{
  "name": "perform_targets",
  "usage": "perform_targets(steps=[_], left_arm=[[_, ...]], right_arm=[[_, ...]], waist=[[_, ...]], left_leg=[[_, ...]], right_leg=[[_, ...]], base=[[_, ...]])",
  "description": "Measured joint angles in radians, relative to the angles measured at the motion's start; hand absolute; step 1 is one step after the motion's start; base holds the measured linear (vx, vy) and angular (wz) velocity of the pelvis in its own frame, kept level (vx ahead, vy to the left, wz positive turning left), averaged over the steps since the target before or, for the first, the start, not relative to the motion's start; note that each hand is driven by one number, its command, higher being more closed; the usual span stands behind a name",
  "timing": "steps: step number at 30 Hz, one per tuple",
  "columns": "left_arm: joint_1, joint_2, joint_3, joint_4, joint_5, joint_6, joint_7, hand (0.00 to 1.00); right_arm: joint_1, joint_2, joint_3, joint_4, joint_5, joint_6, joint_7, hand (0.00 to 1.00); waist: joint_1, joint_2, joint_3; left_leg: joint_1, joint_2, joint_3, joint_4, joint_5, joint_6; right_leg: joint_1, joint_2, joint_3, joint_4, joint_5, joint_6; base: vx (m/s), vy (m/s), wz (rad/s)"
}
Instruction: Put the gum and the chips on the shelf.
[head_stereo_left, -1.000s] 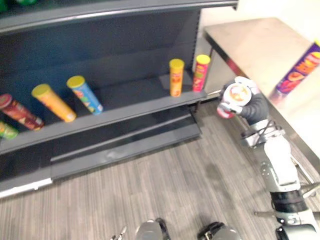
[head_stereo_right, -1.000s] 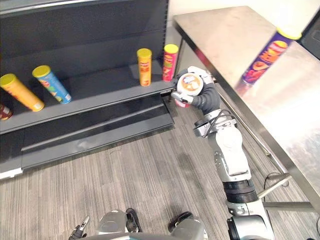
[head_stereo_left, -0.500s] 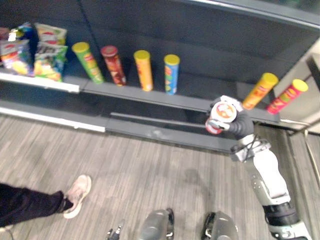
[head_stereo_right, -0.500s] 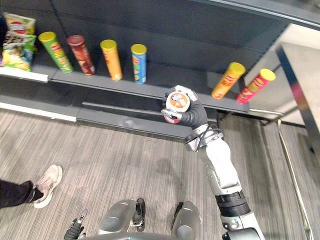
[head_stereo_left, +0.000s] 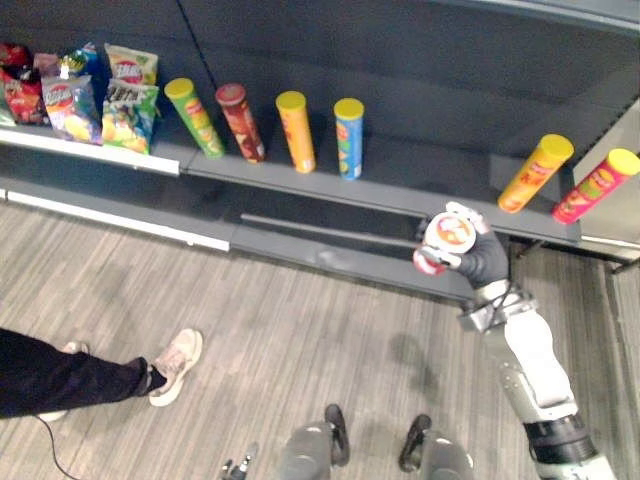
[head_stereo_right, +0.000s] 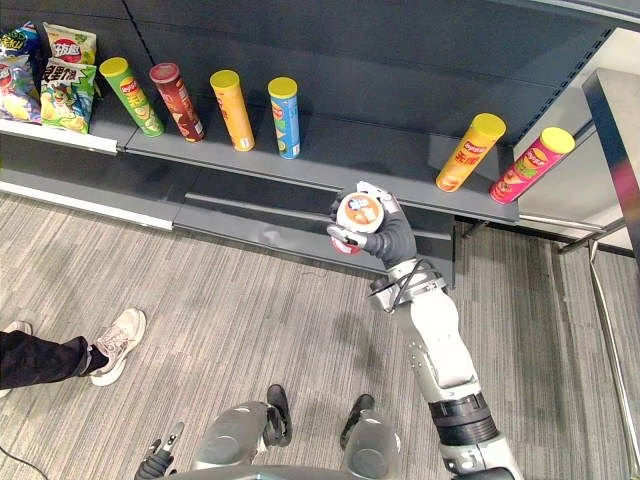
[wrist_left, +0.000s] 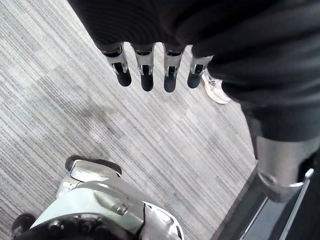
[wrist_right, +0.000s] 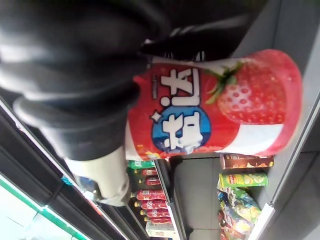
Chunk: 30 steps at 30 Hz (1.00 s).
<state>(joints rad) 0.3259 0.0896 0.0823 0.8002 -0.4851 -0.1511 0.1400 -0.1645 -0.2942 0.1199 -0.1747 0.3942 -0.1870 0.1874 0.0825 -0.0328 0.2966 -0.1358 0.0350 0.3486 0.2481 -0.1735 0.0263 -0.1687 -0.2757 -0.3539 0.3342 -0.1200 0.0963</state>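
My right hand is shut on a red and white gum tub with a strawberry picture. I hold it lid toward me, above the floor in front of the dark shelf, between the blue chip can and the yellow-orange can. The tub is apart from the shelf board. My left hand hangs over the grey floor with its fingers straight, holding nothing.
Green, dark red and orange chip cans stand on the shelf, and a pink can at its right end. Snack bags fill the left section. A person's leg and shoe are on the floor at left.
The camera has swung left, from the steel table and shelf end to the whole shelf row. My right hand has kept the gum tub, moving from between the shelf end and the table to in front of the shelf.
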Motion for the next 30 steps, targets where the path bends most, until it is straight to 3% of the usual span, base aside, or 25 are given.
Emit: perform_targets(steps=[4, 5, 11, 15, 17, 23, 30], left_arm=[[0.000, 0.015, -0.024, 0.000, 0.028, 0.003, 0.001, 0.00], [0.000, 0.068, -0.079, 0.002, 0.037, 0.030, 0.010, 0.00], [0.000, 0.065, -0.077, 0.010, 0.053, 0.029, 0.014, 0.00], [0.005, 0.056, -0.066, 0.037, 0.141, 0.024, 0.048, 0.00], [0.022, 0.043, -0.043, 0.040, 0.194, 0.015, 0.063, 0.00], [0.033, 0.021, -0.004, 0.041, 0.343, -0.024, 0.131, 0.00], [0.034, 0.017, 0.004, 0.041, 0.353, -0.025, 0.137, 0.00]], right_arm=[[0.021, 0.004, -0.002, 0.000, 0.001, -0.001, 0.016, 1.00], [0.074, 0.038, -0.012, -0.006, 0.002, -0.001, 0.017, 1.00], [0.094, 0.038, -0.022, -0.005, 0.002, -0.001, 0.018, 1.00], [0.141, 0.039, -0.068, -0.004, 0.002, -0.001, 0.019, 1.00], [0.167, 0.039, -0.098, -0.001, 0.002, -0.001, 0.020, 1.00], [0.204, 0.039, -0.194, 0.045, 0.000, -0.003, 0.003, 1.00], [0.204, 0.039, -0.203, 0.072, -0.001, -0.023, -0.034, 1.00]], waist=[[-0.007, -0.001, 0.000], [-0.027, -0.032, -0.031], [-0.030, -0.027, -0.051], [-0.041, -0.018, -0.094], [-0.051, -0.017, -0.133], [-0.053, -0.013, -0.175], [-0.050, -0.015, -0.183]], left_leg=[[0.039, -0.002, 0.021, -0.048, 0.020, 0.001], [0.085, -0.006, 0.031, -0.106, 0.043, 0.001], [0.088, -0.006, 0.031, -0.107, 0.043, 0.002], [0.138, -0.008, 0.032, -0.143, 0.047, -0.002], [0.167, -0.008, 0.038, -0.182, 0.057, -0.013], [0.250, -0.009, 0.047, -0.279, 0.099, -0.036], [0.270, -0.010, 0.047, -0.318, 0.118, -0.042]], right_leg=[[0.021, 0.013, 0.030, -0.029, 0.019, -0.004], [0.058, 0.037, 0.059, -0.086, 0.039, -0.004], [0.066, 0.041, 0.058, -0.104, 0.041, -0.001], [0.142, 0.058, 0.054, -0.184, 0.053, 0.017], [0.171, 0.070, 0.051, -0.225, 0.067, 0.015], [0.229, 0.093, 0.032, -0.270, 0.075, 0.015], [0.233, 0.098, 0.028, -0.272, 0.075, 0.015]], base=[[0.02, 0.000, -0.12], [0.01, 0.000, -0.07], [0.00, 0.000, 0.01], [0.05, 0.000, -0.02], [0.06, -0.004, -0.10], [0.06, -0.018, -0.02], [0.00, 0.000, 0.00]])
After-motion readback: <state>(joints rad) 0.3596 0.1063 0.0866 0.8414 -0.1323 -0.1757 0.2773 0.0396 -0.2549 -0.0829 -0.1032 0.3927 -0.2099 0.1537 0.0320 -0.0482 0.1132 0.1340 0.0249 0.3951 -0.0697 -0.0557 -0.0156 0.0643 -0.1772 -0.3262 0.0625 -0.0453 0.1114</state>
